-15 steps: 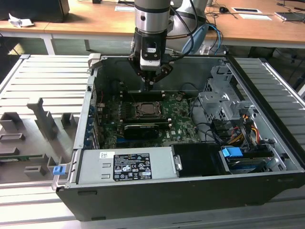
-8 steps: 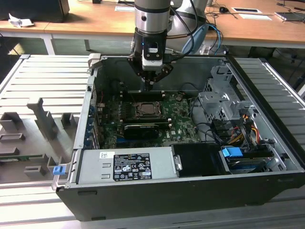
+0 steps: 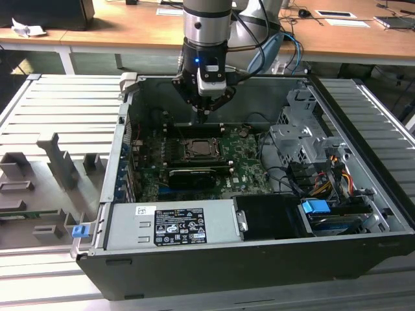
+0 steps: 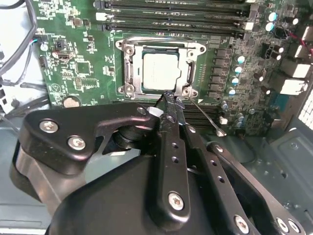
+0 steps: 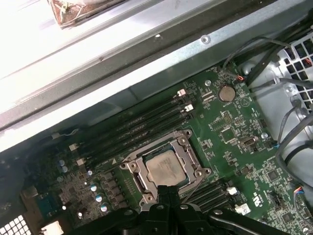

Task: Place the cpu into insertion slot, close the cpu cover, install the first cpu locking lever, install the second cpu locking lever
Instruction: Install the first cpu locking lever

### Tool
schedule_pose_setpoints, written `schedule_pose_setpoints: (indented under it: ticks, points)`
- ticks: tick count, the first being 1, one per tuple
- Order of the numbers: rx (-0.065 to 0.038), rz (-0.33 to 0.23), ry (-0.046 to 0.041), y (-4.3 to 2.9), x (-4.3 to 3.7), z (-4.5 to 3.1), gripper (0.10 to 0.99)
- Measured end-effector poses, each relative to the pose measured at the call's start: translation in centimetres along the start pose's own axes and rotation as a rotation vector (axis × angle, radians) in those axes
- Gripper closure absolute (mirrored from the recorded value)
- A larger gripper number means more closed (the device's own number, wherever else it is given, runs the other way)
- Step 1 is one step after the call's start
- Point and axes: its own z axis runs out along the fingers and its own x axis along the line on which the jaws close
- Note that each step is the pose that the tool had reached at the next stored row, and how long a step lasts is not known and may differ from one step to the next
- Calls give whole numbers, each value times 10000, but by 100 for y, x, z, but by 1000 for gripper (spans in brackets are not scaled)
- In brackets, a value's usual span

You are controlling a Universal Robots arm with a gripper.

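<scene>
The cpu [image 4: 161, 72] lies flat in the insertion slot [image 4: 125, 88] on the green board, its dull silver top showing through the square opening of the cpu cover [image 4: 131, 68], which is folded down over it. My gripper [image 4: 168, 96] is shut, its black fingertips pressed together just above the socket corner on my side. A thin metal locking lever [image 4: 205, 117] sticks out from that corner, beside the fingertips. In the exterior view my gripper [image 3: 203, 118] hangs a little behind and above the socket [image 3: 187, 156]. The first wrist view shows the cpu [image 5: 164, 169] just beyond the fingertips.
The open computer case surrounds the board. A grey labelled box [image 3: 172, 227] fills its front and a long black card [image 3: 192, 176] lies just in front of the socket. Memory slots [image 4: 171, 14] run on the far side. A drive cage [image 3: 305, 139] and cables [image 3: 337, 175] stand at the exterior view's right.
</scene>
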Motion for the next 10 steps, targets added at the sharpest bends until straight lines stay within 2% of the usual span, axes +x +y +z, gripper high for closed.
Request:
schedule_pose_setpoints:
  ticks: [10]
  points:
    - [-8,-656,15,0,0,0,980]
